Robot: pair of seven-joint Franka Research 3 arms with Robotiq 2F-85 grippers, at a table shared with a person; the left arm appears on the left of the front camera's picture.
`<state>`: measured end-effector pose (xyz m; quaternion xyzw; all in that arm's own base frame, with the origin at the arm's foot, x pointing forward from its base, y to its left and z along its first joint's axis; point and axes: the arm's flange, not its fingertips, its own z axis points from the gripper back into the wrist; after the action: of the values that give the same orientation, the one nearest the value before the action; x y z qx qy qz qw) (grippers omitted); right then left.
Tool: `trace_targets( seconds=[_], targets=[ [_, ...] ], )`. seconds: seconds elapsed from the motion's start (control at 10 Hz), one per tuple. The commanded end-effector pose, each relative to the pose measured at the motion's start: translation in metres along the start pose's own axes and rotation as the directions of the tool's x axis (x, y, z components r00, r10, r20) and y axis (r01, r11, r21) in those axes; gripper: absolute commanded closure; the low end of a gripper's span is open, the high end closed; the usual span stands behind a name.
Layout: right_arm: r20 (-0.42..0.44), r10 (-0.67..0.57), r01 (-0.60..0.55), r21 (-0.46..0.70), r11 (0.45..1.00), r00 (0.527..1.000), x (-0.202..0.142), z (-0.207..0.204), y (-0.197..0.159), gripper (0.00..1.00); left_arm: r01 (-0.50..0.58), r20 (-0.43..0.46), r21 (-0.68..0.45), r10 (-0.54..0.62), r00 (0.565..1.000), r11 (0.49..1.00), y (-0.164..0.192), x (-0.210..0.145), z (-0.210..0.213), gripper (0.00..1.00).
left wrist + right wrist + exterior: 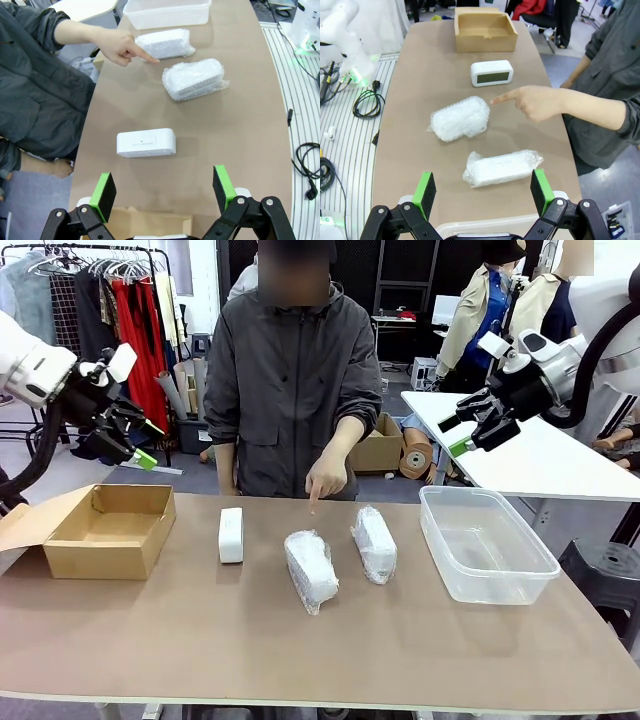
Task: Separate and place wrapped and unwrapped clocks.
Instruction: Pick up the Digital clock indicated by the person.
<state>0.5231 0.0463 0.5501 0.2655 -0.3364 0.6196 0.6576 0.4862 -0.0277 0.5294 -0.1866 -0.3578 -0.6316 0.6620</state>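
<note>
The left end effector (148, 442) hangs above the left end of the brown tabletop (300, 650), jaws spread wide with nothing between them, probably held clear while the person indicates a target. Below it an open brown cardboard box (60, 552) sits empty at the left edge, likely the bin for one sort. Just right of the box the bare smooth white plastic clock (231, 535) stands upright, apart from the others. Near the middle a white clock bundled in crinkly clear wrap (311, 570) lies flat. The person's hand (326, 480) points an index finger down just beyond it, seemingly to cue a pick. Just beside lies a second wrapped clock (374, 543). A clear rectangular plastic tub (520, 585) stands empty at the right, presumably for the other sort. Above it the right end effector (450, 436) hovers, its jaws also wide apart and empty. No clock is sorted yet.
</note>
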Motion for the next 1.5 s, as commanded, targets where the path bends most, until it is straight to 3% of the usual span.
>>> trace_targets(
  seconds=[0.0,1.0,1.4],
  targets=[
    [-0.002,0.002,-0.002,0.002,1.000,1.000,0.001,0.001,0.001,0.00,0.007,0.008,0.005,-0.007,1.000,1.000,0.000,0.001,0.003,0.00],
    [-0.002,0.002,-0.002,0.002,1.000,1.000,0.001,0.001,0.001,0.00,0.000,0.000,0.000,0.000,1.000,1.000,0.000,0.000,0.000,0.00],
    [-0.002,0.002,-0.002,0.002,1.000,1.000,0.001,0.001,0.001,0.00,-0.080,-0.176,-0.022,0.075,0.982,0.997,-0.010,0.041,-0.011,0.00]
  ],
)
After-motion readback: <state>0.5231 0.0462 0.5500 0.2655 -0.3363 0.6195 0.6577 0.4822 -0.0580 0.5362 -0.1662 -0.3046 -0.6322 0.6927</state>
